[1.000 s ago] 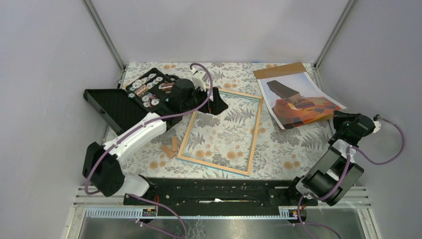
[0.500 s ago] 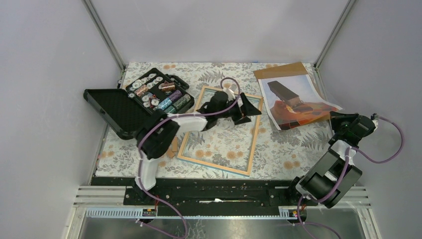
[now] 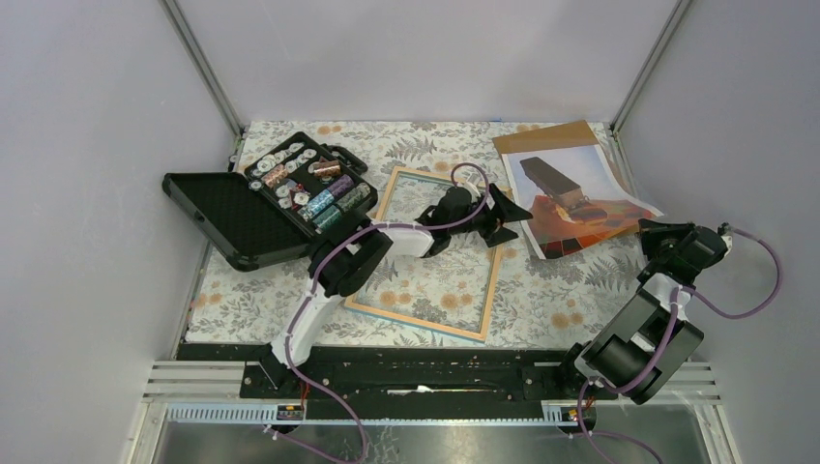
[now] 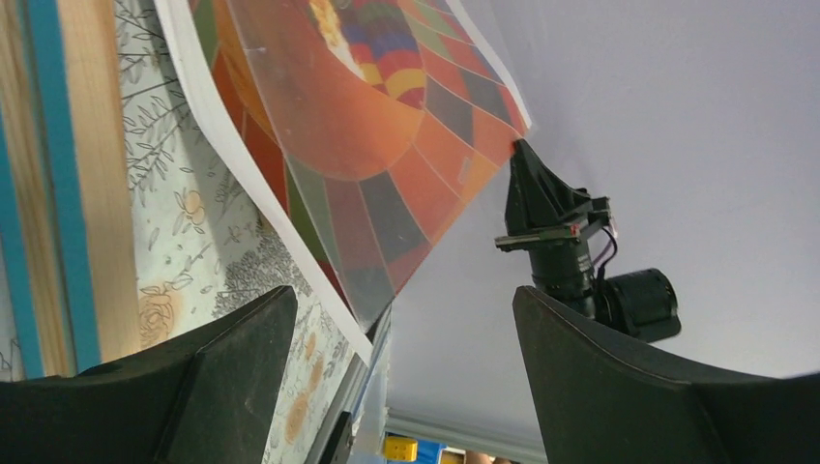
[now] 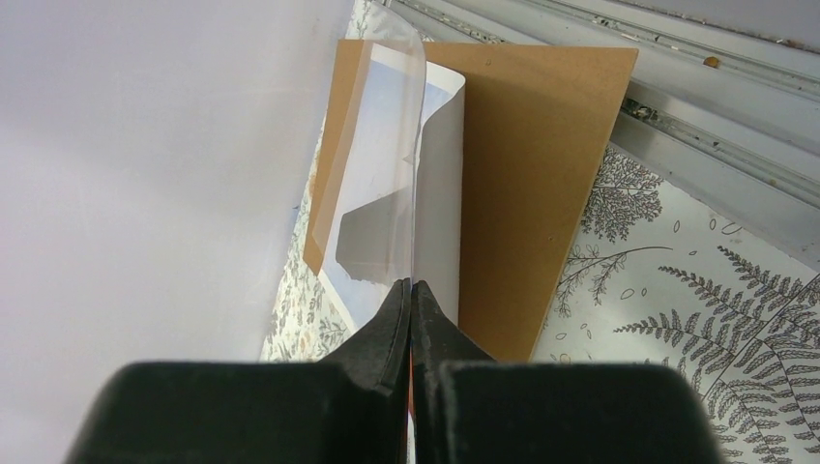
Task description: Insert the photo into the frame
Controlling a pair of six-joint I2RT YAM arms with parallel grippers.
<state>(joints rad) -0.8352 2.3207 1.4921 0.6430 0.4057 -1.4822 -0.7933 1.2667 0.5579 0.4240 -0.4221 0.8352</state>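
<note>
**Photo, a shiny print of an orange-red balloon (image 3: 580, 198), pinched at one corner**

The photo lies at the far right corner of the table, partly on a flat brown board (image 3: 546, 135). The right gripper (image 3: 648, 230) is squeezed tight on the photo's near right corner and holds that corner up, so the paper bends. The big thin frame with the wood and blue rim (image 3: 495, 275) lies flat in the middle of the table, just beside the photo. The left gripper (image 3: 508, 217) hangs over the frame's right edge, pointing at the photo. Its jaws are wide apart and hold nothing. A black case of small parts (image 3: 290, 188) sits open near the far left corner.
</note>
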